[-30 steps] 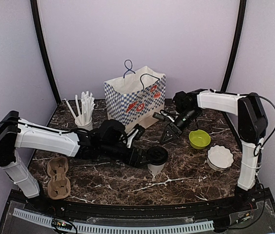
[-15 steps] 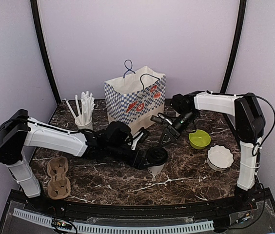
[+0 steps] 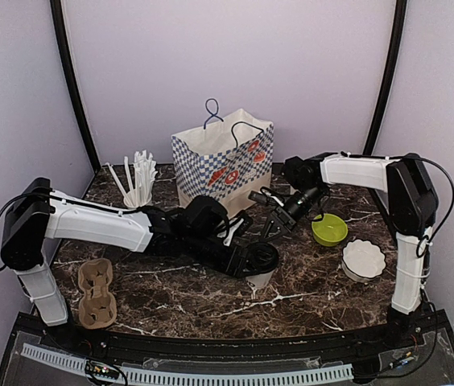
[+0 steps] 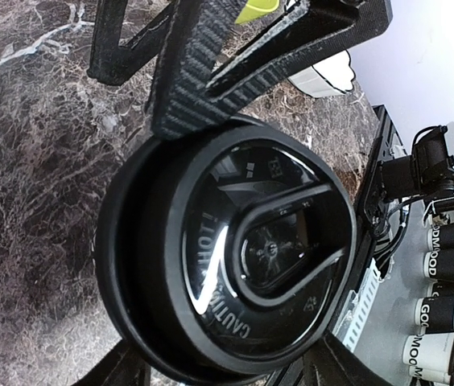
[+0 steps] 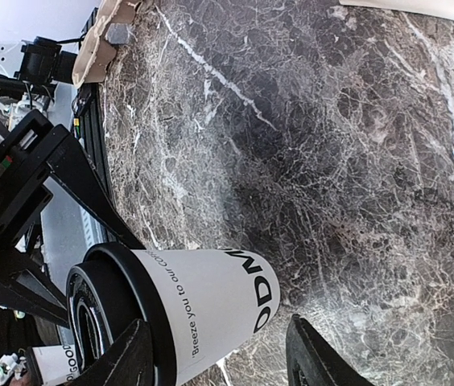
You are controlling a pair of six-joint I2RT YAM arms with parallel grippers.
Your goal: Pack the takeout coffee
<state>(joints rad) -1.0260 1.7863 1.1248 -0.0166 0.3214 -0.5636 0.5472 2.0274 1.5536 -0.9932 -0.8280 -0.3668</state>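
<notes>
In the top view one coffee cup (image 3: 258, 277) is near the middle of the marble table (image 3: 315, 293), a little toward 5 o'clock from the centre, and its black lid (image 3: 262, 256) is on. The left gripper (image 3: 251, 257) reaches it from 9 o'clock. In the left wrist view its fingers (image 4: 211, 72) are clamped on the rim of the lid from two sides, and the lid fills most of that picture. The cup leans a little, and I cannot tell if its base touches the table. The right gripper (image 3: 272, 225) hangs just at 1 o'clock of the cup. Its fingers (image 5: 138, 354) are apart and hold nothing, and in the right wrist view the white side of the cup with black lettering lies beyond them. The checked paper bag (image 3: 223, 165) stands open at 11 o'clock of the cup. The green bowl (image 3: 329, 229) is at 2 o'clock, the white bowl (image 3: 364, 259) at 3 o'clock, the cup of straws (image 3: 137, 193) at 10 o'clock, and the cardboard carrier (image 3: 96, 291) at 8 o'clock, well apart.
</notes>
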